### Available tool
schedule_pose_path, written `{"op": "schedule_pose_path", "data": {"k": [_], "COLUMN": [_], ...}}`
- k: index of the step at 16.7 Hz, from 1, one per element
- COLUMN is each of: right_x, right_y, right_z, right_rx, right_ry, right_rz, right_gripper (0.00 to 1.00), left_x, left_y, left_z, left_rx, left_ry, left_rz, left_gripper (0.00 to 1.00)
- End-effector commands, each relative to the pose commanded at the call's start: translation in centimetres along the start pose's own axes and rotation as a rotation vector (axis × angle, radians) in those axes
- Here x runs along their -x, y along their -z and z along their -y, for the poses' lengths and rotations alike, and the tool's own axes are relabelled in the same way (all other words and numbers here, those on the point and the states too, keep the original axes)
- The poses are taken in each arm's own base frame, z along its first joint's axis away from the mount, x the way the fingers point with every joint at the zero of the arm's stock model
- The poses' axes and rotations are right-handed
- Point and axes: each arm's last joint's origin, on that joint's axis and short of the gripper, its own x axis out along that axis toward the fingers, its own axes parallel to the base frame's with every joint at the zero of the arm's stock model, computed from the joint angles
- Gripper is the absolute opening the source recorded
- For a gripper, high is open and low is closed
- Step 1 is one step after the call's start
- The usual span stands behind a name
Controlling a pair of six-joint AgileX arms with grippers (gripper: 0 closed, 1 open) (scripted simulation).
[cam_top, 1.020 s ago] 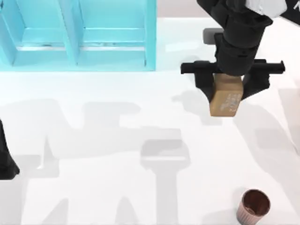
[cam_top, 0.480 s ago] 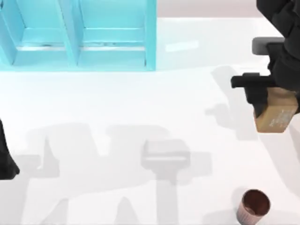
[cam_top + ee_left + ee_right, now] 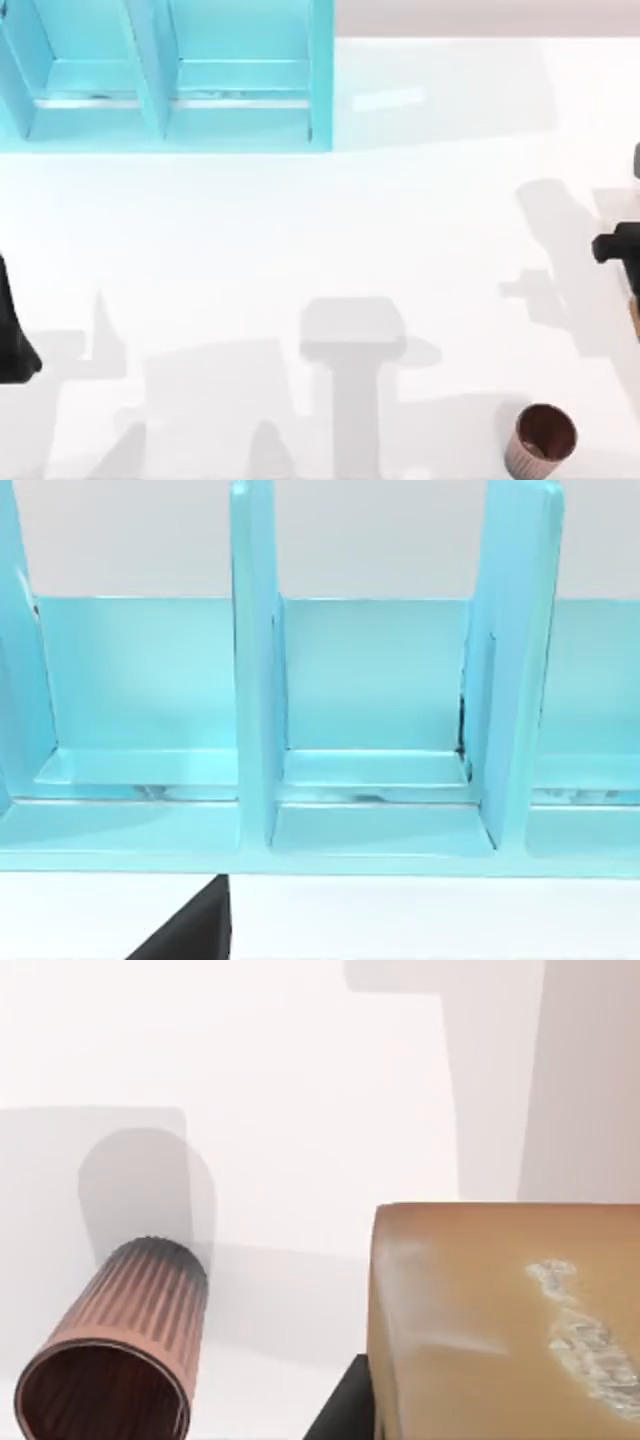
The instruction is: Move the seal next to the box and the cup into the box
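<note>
The tan-brown seal with white speckles sits close in the right wrist view, held in my right gripper at the table's far right edge. From above, only a sliver of the seal shows at that edge. The ribbed reddish-brown cup stands upright near the front right, and also shows beside the seal as the cup in the right wrist view. The light blue box with its dividers lies at the back left, far from both. My left arm is parked at the left edge.
In the left wrist view the box shows several open compartments split by upright dividers. White table stretches between the box and the cup, crossed only by arm shadows.
My right gripper has carried the seal from the middle right of the table to the right, almost out of the top view. The cup and the left arm stayed put.
</note>
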Motion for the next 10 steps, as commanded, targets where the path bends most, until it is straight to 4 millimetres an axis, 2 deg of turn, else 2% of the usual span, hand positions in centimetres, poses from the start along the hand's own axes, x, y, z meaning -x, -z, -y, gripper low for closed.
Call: {"op": "schedule_pose_path", "data": {"k": [5, 10], "right_x": [-0.4, -3.3], "right_y": [-0.1, -0.1], "right_z": [-0.1, -0.1], "right_rx": [0.001, 0.0], "right_ry": [0.0, 0.001], "right_rz": [-0.003, 0.0], "right_gripper": [0.0, 0.0], "left_x": [0.0, 0.0], "left_y": [0.0, 0.0], "left_z": [0.0, 0.0], "left_rx": [0.0, 0.0], "left_ry": [0.0, 0.0], "left_rz": [0.0, 0.0], "left_gripper": [1.0, 1.0]}}
